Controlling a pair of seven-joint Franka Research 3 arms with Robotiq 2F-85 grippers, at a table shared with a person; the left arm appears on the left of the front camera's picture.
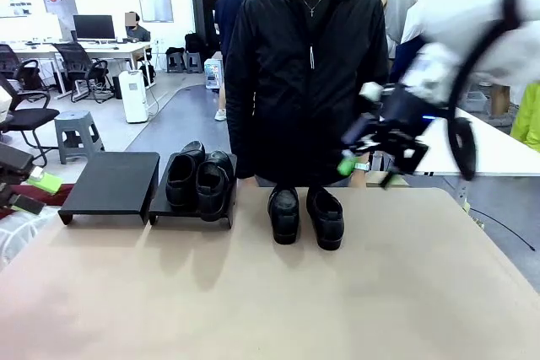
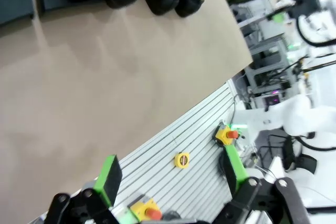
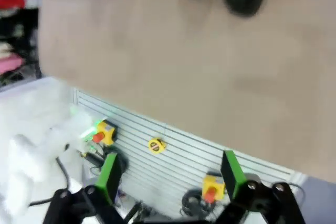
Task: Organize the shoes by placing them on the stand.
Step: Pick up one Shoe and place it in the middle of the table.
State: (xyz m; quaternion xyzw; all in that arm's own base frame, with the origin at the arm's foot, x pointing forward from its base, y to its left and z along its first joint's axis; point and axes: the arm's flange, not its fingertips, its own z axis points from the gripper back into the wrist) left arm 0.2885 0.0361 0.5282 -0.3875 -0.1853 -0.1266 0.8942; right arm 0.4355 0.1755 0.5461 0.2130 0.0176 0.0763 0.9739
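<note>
**A:** Where is everything?

**B:** Two shoes [image 1: 199, 180] sit side by side on the right platform [image 1: 192, 218] of the stand, along the bench's [image 1: 270, 301] far edge toward its left corner. The left platform [image 1: 110, 181] is bare. The loose pair, a left-hand shoe [image 1: 284, 213] and a right-hand shoe [image 1: 326, 218], stands at the middle of the far edge, just in front of the person [image 1: 304, 65].

**A:** And the jaws?

**B:** Both sets are wide apart, green pads [image 3: 107, 178] with nothing between them. The right arm [image 1: 401, 120] hangs in the air above the bench's near side, to the right of the loose pair. The left jaws are off at the bench's left side.

**A:** So how should the reach go?

**B:** I'd take the right-hand shoe first, since it is the nearer. Come straight down and span its width, not its length. The two shoes stand close together, so one finger must slip between them without nudging the other shoe. Shiny leather will likely slide, so grip low on the sides. Lift high enough to clear the filled platform, and set it to one side of the bare one.
</note>
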